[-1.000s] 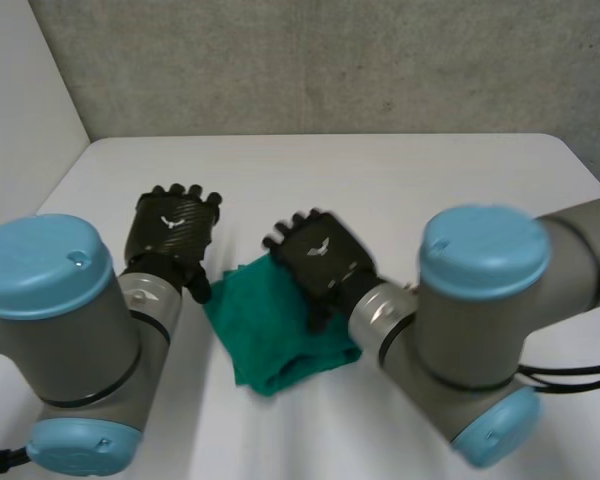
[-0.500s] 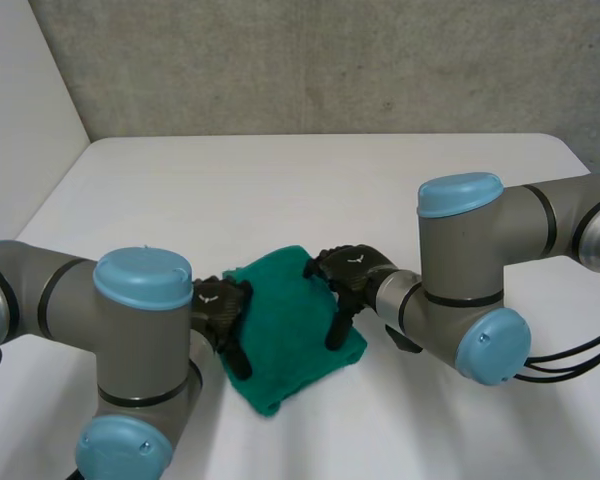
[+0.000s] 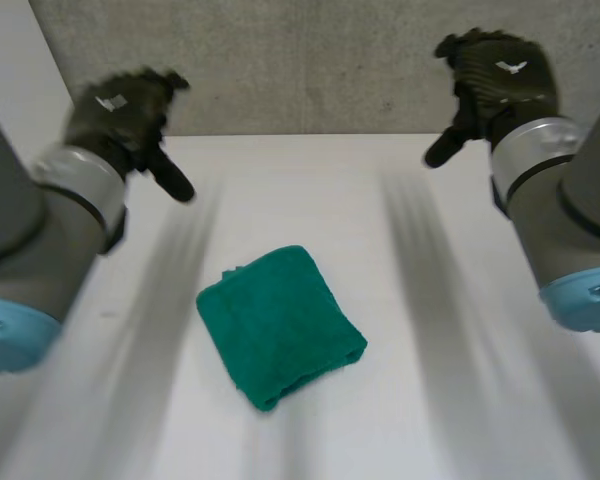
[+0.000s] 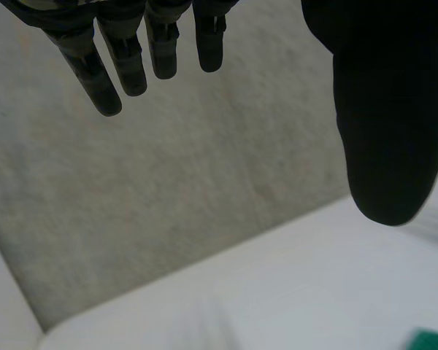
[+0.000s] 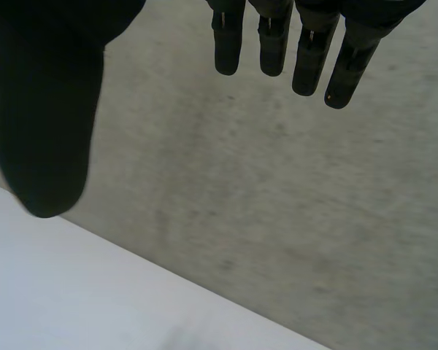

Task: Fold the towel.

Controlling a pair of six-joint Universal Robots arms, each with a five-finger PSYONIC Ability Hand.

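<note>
A folded green towel (image 3: 280, 325) lies alone near the middle of the white surface (image 3: 320, 180).
The left robot hand (image 3: 120, 110) is up high at the upper left of the frame and the right robot hand (image 3: 495, 80) is up high at the upper right, both in front of the grey wall (image 3: 310, 60) and well apart from the towel. Each robot hand has straight fingers spread away from the thumb and nothing in it. The towel is a thick little bundle turned so one corner points to the bottom of the frame, with a rounded fold along its lower right edge. Bare surface lies on every side of it, and no towel edge reaches the rim.
</note>
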